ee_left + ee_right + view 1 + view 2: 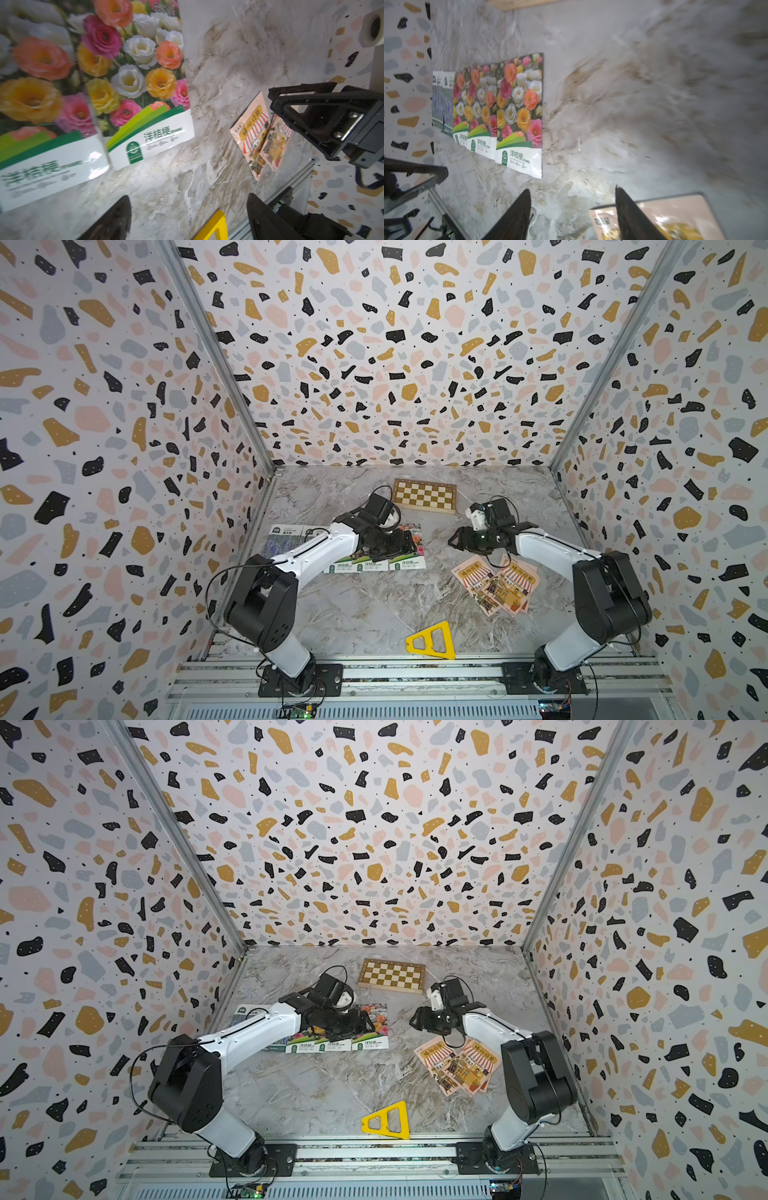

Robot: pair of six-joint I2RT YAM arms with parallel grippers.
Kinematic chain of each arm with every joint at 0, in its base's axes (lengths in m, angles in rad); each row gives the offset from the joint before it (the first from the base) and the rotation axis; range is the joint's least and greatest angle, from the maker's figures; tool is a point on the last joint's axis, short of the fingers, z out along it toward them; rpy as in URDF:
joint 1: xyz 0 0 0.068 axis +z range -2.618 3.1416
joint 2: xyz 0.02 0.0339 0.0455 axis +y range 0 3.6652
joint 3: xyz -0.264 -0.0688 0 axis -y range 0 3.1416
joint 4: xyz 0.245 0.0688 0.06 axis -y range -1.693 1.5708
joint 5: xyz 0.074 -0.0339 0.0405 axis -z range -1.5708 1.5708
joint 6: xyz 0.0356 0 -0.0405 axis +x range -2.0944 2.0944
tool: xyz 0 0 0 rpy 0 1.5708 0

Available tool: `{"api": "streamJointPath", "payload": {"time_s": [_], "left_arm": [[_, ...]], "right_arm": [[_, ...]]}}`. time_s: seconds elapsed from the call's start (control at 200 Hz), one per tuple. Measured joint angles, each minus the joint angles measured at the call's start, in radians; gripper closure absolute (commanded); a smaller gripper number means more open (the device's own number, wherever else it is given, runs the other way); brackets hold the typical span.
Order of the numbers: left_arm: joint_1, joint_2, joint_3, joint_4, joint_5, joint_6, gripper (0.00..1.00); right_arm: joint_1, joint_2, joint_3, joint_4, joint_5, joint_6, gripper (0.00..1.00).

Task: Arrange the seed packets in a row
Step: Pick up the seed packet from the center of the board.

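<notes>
Seed packets [408,562]: flat glossy rectangles; marbled tabletop [365,605]

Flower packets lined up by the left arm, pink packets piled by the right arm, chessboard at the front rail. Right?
No: the chessboard lies at the back, near the wall, as both top views show. The rest holds.

The left arm [320,549] and right arm [548,547] are each built of smooth white shells [266,1027] joined by bulky black joints [187,1085]. Thin black cables [207,593] are looped alongside. The left claw [188,195] and right claw [572,189] are fitted with black, tapered fingers [517,214].
</notes>
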Motion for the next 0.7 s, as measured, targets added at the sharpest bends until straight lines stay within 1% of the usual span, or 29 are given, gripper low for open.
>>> {"api": "streamJointPath", "payload": {"time_s": [0.1, 0.215, 0.37, 0.466, 0.701], "left_arm": [[-0.048, 0.017, -0.021, 0.097, 0.044, -0.102, 0.21], [-0.106, 0.055, -0.039, 0.205, 0.069, -0.222, 0.25], [-0.172, 0.137, -0.039, 0.318, 0.088, -0.349, 0.28], [-0.201, 0.182, -0.039, 0.363, 0.093, -0.401, 0.3], [-0.243, 0.266, -0.039, 0.447, 0.104, -0.497, 0.42]], "right_arm": [[-0.084, -0.061, -0.08, -0.021, 0.032, -0.002, 0.35], [-0.134, -0.069, -0.154, -0.049, 0.042, -0.01, 0.37], [-0.159, -0.068, -0.195, -0.06, 0.037, -0.02, 0.38], [-0.171, -0.068, -0.195, -0.049, 0.032, -0.025, 0.41], [-0.178, -0.049, -0.2, -0.022, 0.017, -0.035, 0.47]]}}
